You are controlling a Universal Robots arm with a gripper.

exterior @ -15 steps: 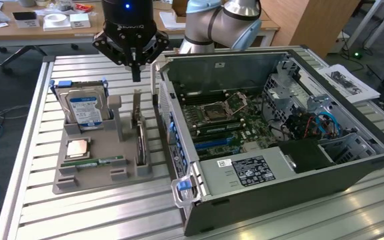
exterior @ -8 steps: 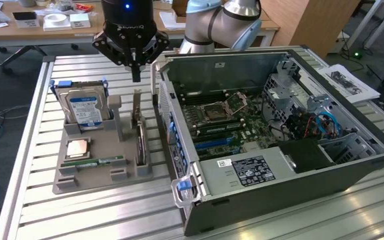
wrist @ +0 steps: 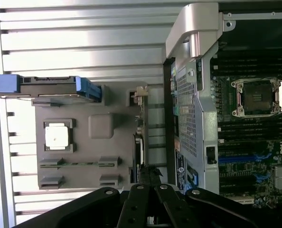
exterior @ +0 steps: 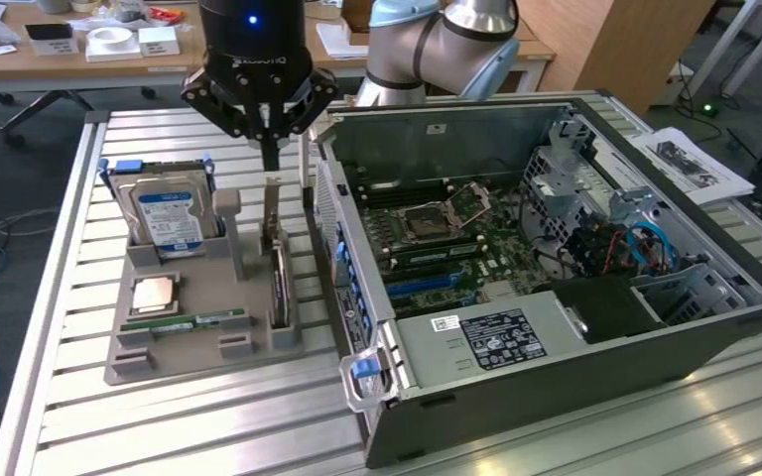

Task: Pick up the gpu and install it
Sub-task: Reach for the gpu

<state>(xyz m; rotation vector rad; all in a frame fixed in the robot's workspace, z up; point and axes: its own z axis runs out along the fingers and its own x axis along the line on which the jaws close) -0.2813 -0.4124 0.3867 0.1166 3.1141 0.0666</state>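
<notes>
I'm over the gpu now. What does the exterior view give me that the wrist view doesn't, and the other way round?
Exterior view: height, with the gripper just above the upright gpu; also the power supply and blue cables inside the computer case. Wrist view: the top-down line of the gpu's edge in the grey holder, beside the case's perforated panel. Both: gpu, hard drive, CPU socket.

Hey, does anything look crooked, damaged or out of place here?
Nothing stands out. The gpu stands on edge in its slot in the tray, below the gripper. The hard drive sits upright, and the case lies open.
</notes>
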